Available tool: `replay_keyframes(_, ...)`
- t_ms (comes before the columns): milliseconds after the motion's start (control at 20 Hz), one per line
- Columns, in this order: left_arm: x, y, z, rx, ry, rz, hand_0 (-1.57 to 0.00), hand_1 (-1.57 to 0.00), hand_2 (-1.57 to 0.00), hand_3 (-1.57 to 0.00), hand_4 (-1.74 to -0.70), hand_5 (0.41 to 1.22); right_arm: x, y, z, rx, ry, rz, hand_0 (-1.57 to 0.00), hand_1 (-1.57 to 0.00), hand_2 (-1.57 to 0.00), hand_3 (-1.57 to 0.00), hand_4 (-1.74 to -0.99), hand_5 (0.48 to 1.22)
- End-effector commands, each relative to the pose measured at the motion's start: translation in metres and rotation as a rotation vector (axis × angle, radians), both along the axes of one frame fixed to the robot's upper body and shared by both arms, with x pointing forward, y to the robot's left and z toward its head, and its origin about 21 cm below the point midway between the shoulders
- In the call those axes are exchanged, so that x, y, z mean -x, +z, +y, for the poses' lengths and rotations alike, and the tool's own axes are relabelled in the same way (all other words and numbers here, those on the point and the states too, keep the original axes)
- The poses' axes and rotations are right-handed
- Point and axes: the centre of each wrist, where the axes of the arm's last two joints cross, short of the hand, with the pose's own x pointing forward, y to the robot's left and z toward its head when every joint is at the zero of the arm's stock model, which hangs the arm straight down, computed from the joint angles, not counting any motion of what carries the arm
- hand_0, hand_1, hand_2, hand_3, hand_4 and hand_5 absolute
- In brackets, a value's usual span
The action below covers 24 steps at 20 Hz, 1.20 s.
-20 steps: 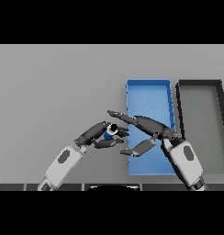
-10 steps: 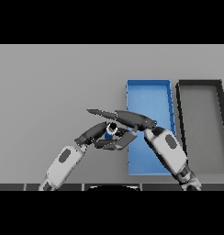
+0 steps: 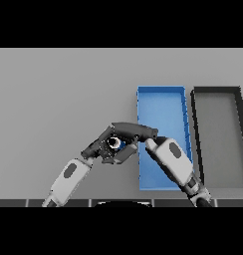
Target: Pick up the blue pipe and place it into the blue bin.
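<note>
Fingers of the left hand curl round the blue pipe, clamping it just left of the blue bin, above the grey table. Only the pipe's round end, dark at the centre with a pale rim, shows between the fingers. From the lower right, the right hand reaches leftward across the blue bin's left wall, its dark fingers bent, lying over the top of the left hand and the pipe; whether they touch the pipe cannot be told. The right forearm crosses the near part of the blue bin. A black bin stands just beside the blue one on its right, the two long sides parallel. Both bins hold nothing visible.
</note>
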Motion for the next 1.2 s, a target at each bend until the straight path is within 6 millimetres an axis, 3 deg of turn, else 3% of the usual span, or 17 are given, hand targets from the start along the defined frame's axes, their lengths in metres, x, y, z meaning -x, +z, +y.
replay_keyframes(0,0.001,0.0,0.0,0.021,-0.002,0.02,-1.22,-1.21,-1.2,-0.52,-1.69,1.203,0.0,-0.001,0.0,-0.005,-0.005,0.02,-1.21,-1.22,-1.22,-1.1,-1.492,0.706)
replay_keyframes(100,0.002,-0.002,0.0,0.044,-0.007,0.051,-1.35,-1.34,-1.33,-0.53,-1.71,1.209,0.001,-0.005,-0.001,-0.034,-0.03,0.019,-1.34,-1.35,-1.35,-1.27,-1.464,0.891)
replay_keyframes(200,0.002,-0.002,-0.001,0.036,-0.008,0.04,-1.43,-1.42,-1.42,-0.59,-1.72,1.214,0.004,-0.005,-0.002,-0.035,-0.034,-0.024,-1.42,-1.43,-1.43,-1.38,-1.456,1.01)
replay_keyframes(350,-0.004,-0.001,0.0,-0.001,-0.002,0.014,-1.5,-1.45,-1.49,-0.53,-1.73,1.217,0.004,-0.008,0.0,-0.048,-0.027,-0.066,-1.5,-1.5,-1.5,-1.47,-1.469,1.113)
replay_keyframes(450,-0.004,0.002,-0.001,0.0,-0.018,-0.005,-1.5,-1.36,-1.52,-0.51,-1.73,1.219,0.009,-0.008,0.002,-0.065,-0.014,-0.034,-1.52,-1.52,-1.52,-1.51,-1.473,1.152)
replay_keyframes(500,-0.004,0.0,0.002,0.009,-0.035,-0.016,-1.43,-1.22,-1.35,-0.53,-1.64,1.219,0.009,-0.007,0.002,-0.066,-0.013,-0.025,-1.53,-1.53,-1.53,-1.52,-1.474,1.166)
replay_keyframes(550,-0.004,0.001,0.001,-0.003,-0.048,-0.027,-1.41,-1.19,-1.24,-0.52,-1.54,1.219,0.01,-0.008,0.001,-0.074,-0.012,-0.024,-1.54,-1.54,-1.54,-1.53,-1.477,1.177)
replay_keyframes(650,-0.007,0.004,0.003,-0.037,-0.067,-0.018,-0.98,-0.8,-0.82,-0.33,-1.34,1.22,0.013,-0.008,0.003,-0.089,-0.001,-0.044,-1.55,-1.55,-1.55,-1.54,-1.48,1.193)
replay_keyframes(800,-0.006,0.0,0.008,-0.071,-0.112,-0.027,-0.5,-0.41,-0.42,-0.17,-1.11,1.184,0.014,-0.005,0.001,-0.066,-0.009,-0.034,-1.56,-1.56,-1.56,-1.56,-1.482,1.206)
replay_keyframes(950,-0.007,-0.003,0.011,-0.084,-0.094,-0.071,-0.26,-0.21,-0.21,-0.09,-0.95,0.964,0.015,-0.007,0.001,-0.084,-0.012,-0.028,-1.57,-1.57,-1.57,-1.56,-1.484,1.214)
replay_keyframes(1150,-0.009,-0.004,0.011,-0.148,-0.039,-0.045,-0.1,-0.09,-0.09,-0.03,-0.84,0.754,0.014,-0.005,0.0,-0.121,-0.007,-0.029,-1.57,-1.57,-1.57,-1.57,-1.485,1.218)
